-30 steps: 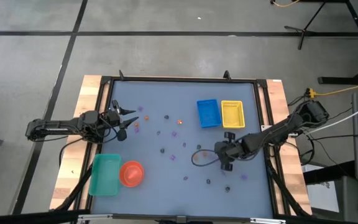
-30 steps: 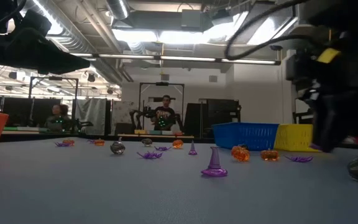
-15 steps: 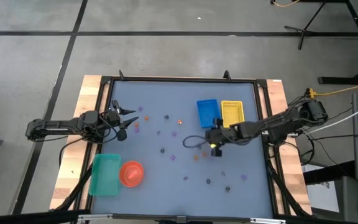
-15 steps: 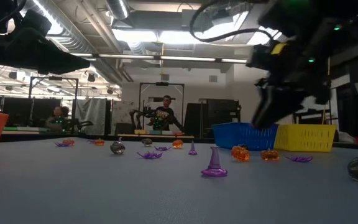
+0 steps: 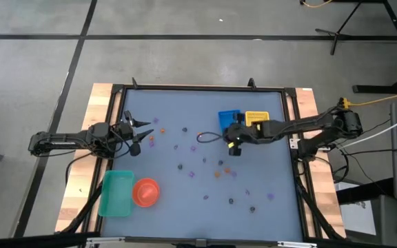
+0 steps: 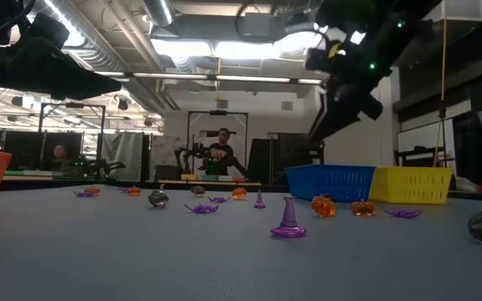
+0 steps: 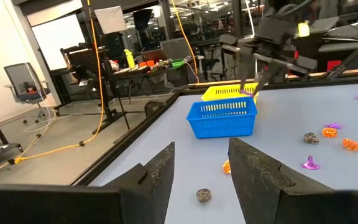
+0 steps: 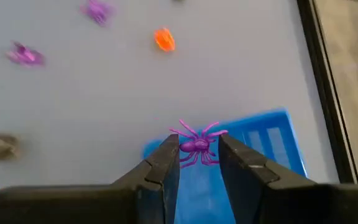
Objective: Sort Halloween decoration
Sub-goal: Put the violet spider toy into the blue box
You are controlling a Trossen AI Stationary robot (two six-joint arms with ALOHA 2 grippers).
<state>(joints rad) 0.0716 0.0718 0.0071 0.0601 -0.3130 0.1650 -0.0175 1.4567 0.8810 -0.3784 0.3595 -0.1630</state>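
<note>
The right claw has swung over one blue tray, pinching one purple spider.

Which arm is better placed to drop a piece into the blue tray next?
Right. The right gripper already holds a purple spider and hangs over the blue tray. The left gripper is empty, far across the table.

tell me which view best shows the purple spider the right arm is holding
The right wrist view: the purple spider sits pinched between the right gripper's fingers, over the blue tray. In the other views it's too small to make out.
</note>
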